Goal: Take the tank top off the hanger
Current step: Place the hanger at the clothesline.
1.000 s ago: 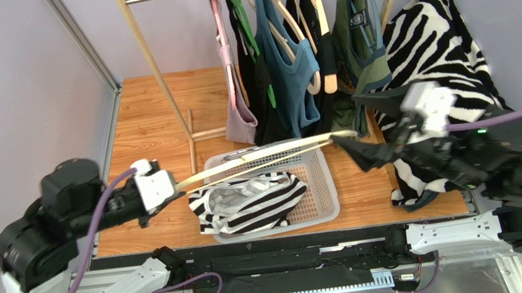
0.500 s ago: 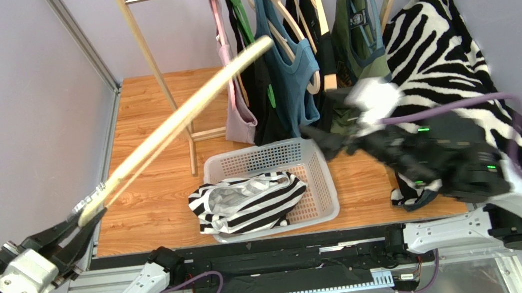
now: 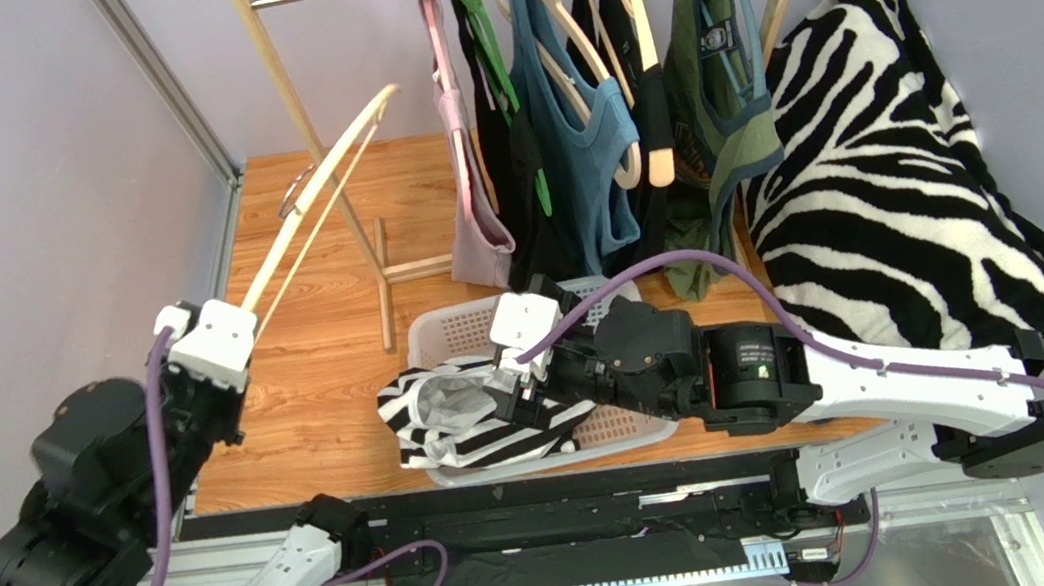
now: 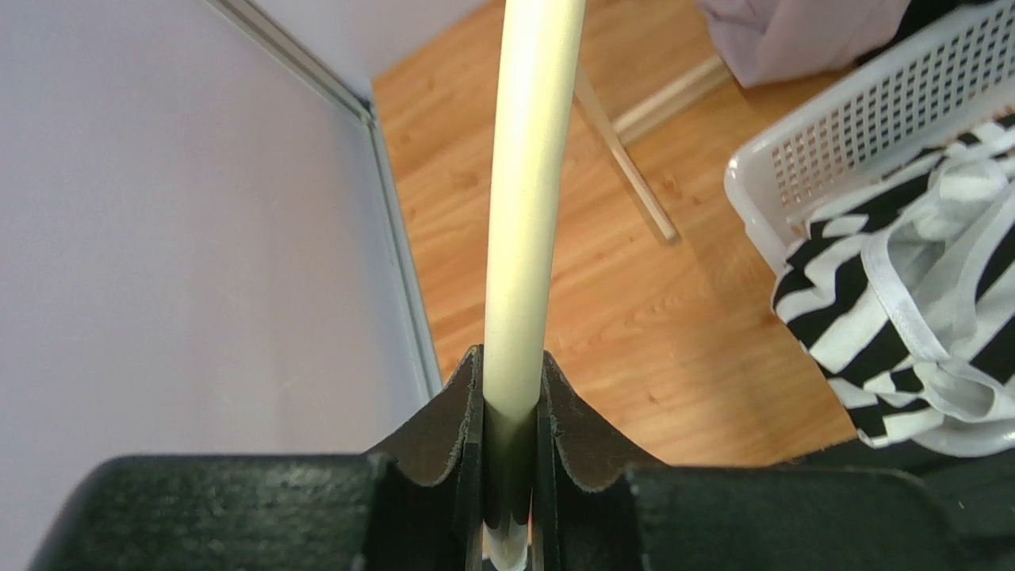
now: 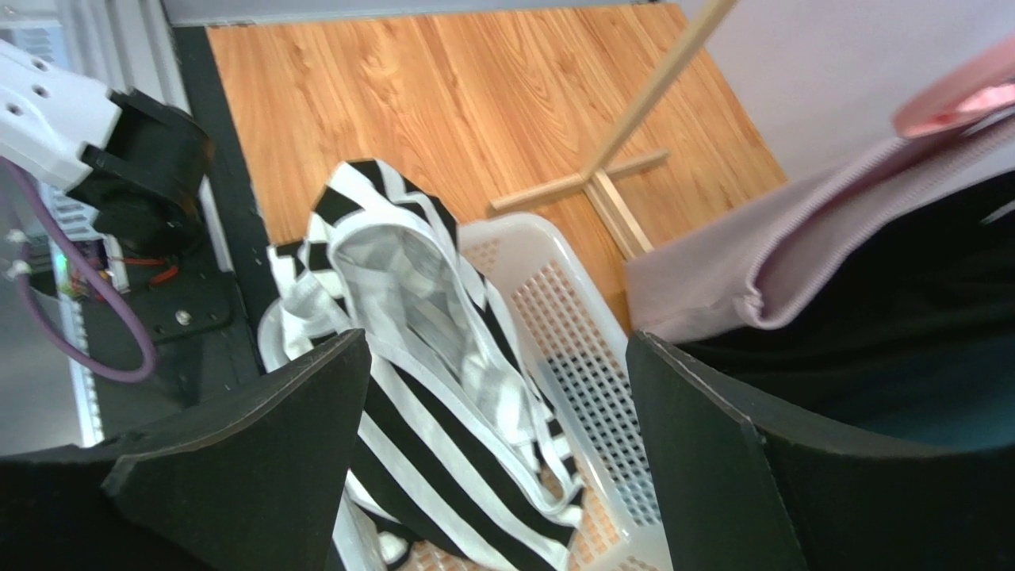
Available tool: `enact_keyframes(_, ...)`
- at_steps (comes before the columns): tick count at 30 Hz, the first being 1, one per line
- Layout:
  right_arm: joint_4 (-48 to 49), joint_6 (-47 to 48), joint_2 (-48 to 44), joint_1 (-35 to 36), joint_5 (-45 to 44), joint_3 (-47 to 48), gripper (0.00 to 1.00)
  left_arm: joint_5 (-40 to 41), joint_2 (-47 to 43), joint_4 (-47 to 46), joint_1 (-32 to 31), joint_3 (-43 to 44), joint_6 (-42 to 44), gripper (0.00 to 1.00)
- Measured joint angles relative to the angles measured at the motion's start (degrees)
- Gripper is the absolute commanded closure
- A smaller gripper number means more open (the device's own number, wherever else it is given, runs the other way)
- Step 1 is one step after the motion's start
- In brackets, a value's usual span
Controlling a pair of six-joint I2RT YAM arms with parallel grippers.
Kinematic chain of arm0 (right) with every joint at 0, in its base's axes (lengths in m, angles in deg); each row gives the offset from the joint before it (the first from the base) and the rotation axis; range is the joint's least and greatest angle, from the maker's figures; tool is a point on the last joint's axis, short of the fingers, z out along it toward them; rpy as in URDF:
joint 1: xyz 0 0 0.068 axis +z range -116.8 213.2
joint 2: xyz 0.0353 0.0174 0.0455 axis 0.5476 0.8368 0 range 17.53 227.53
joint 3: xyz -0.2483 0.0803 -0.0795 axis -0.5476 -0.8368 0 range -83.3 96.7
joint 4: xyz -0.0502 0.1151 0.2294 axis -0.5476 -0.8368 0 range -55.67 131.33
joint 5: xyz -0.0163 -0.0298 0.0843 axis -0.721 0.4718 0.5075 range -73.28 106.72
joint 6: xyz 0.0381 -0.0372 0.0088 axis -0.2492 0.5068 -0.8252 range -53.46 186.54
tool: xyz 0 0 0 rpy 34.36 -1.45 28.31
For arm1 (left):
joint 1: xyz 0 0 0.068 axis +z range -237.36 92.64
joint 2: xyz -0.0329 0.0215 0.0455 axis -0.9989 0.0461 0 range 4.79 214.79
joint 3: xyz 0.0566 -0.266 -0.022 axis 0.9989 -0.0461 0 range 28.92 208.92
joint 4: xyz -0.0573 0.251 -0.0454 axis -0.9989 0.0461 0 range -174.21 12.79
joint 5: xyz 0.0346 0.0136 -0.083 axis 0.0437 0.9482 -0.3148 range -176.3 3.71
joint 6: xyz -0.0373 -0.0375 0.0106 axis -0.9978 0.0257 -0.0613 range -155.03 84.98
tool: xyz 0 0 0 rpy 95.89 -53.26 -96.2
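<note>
My left gripper (image 3: 233, 327) is shut on a bare cream wooden hanger (image 3: 316, 189) and holds it up, slanting toward the rack; the left wrist view shows the hanger bar (image 4: 527, 214) clamped between the fingers. A black-and-white striped tank top (image 3: 490, 406) lies in the white basket (image 3: 642, 353), partly over its near left edge. My right gripper (image 3: 508, 393) is open and empty well above the striped top, which fills the space below the jaws in the right wrist view (image 5: 459, 357).
A wooden clothes rack (image 3: 309, 125) at the back holds several garments on hangers: pink (image 3: 480, 246), black, teal (image 3: 582, 149) and green (image 3: 719, 71). A zebra-print cloth (image 3: 891, 169) drapes at the right. Metal frame posts stand at both back corners.
The left arm swung the bare hanger from low across the basket up and to the left. The right arm moved from the right side over the basket and came down above the striped top.
</note>
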Motion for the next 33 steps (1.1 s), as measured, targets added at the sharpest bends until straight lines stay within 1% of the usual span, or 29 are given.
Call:
enact_keyframes(4,5.0,-2.2,0.7,0.7,0.2,-3.8,0.14,-0.3,5.7,3.5,0.2,1.8,-3.5,1.0)
enact_keyframes(10,10.9,-5.3,4.2,0.8,0.0,-9.8,0.13,-1.8,17.0,5.2,1.2,11.7,-8.0,1.0)
enact_keyframes(13,12.8,-6.0,7.4,0.8,-0.9,-11.1,0.12,-3.4,22.4,5.7,3.3,18.3,-9.5,1.0)
enact_keyframes(17,15.8,-6.4,11.0,0.7,-2.0,-11.3,0.11,-8.0,29.0,5.5,8.6,26.8,-11.5,1.0)
enact_keyframes(21,19.9,-7.1,13.2,0.7,-1.9,-11.3,0.12,-11.7,33.4,5.4,11.5,30.8,-13.0,1.0)
enact_keyframes(26,24.1,-8.4,15.0,0.6,0.6,-11.3,0.12,-15.0,38.5,5.8,12.2,33.4,-14.4,1.0)
enact_keyframes(30,26.1,-10.3,16.7,0.6,3.9,-11.3,0.14,-16.0,41.3,6.0,12.5,36.2,-15.1,1.0)
enact_keyframes(33,26.5,-11.9,17.6,0.6,6.1,-11.3,0.15,-16.7,43.2,6.7,12.6,40.5,-15.5,1.0)
